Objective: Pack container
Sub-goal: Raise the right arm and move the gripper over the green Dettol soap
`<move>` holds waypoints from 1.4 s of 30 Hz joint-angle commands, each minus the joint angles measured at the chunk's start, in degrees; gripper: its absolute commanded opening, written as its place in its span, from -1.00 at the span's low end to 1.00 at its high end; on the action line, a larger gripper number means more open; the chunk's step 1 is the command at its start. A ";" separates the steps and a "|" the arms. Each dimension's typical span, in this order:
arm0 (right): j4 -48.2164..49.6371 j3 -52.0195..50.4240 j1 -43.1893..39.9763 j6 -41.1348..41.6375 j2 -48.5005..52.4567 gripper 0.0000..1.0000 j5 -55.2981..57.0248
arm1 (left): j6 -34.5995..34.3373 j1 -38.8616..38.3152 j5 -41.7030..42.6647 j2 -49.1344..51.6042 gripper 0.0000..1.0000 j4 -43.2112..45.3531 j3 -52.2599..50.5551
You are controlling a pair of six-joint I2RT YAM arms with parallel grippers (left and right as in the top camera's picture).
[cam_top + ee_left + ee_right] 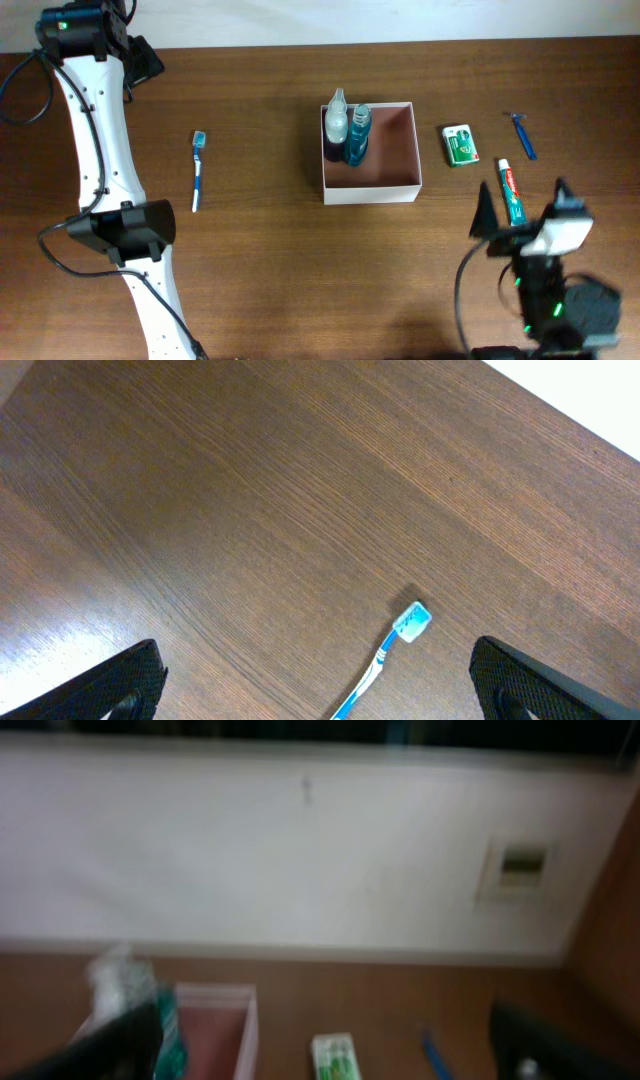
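The container (385,150) sits mid-desk, toward the far edge, with two bottles (347,130) standing at its side nearer the desk's left edge. It looks light and thin-walled to me, likely to skid or flex if bumped, so I'd take it by a wall's rim, pinched gently. The left end effector (320,682) gapes wide and empty over a toothbrush (395,645). The right end effector (523,207) is just as wide and empty, beside the toothpaste (513,192).
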 commanded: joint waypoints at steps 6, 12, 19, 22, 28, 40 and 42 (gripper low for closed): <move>-39.85 44.89 0.42 -6.86 37.79 0.98 1.77 | -0.70 0.11 0.15 -1.40 0.99 0.07 -0.22; -60.37 70.55 -0.35 -6.86 61.29 0.98 1.73 | -0.70 0.11 0.17 -1.40 0.99 -1.14 -0.22; -66.18 77.44 -3.32 -6.21 77.26 0.98 1.53 | -0.70 0.11 0.15 -1.40 0.99 -2.97 -0.22; -65.92 77.46 -3.78 -6.23 81.55 0.98 0.09 | -0.70 0.11 0.17 -1.40 0.99 -3.10 -0.22; -66.95 77.46 -4.09 -13.14 89.24 0.98 -5.81 | -0.70 0.09 0.44 -1.40 0.99 -3.08 -0.22; -57.92 77.46 -4.37 -13.07 95.23 0.98 -4.72 | -0.70 0.09 1.92 -1.40 0.99 -2.99 -0.22; -56.13 77.44 -4.79 -13.07 95.95 0.98 -4.76 | -0.70 0.09 1.95 -1.40 0.99 -3.10 -0.22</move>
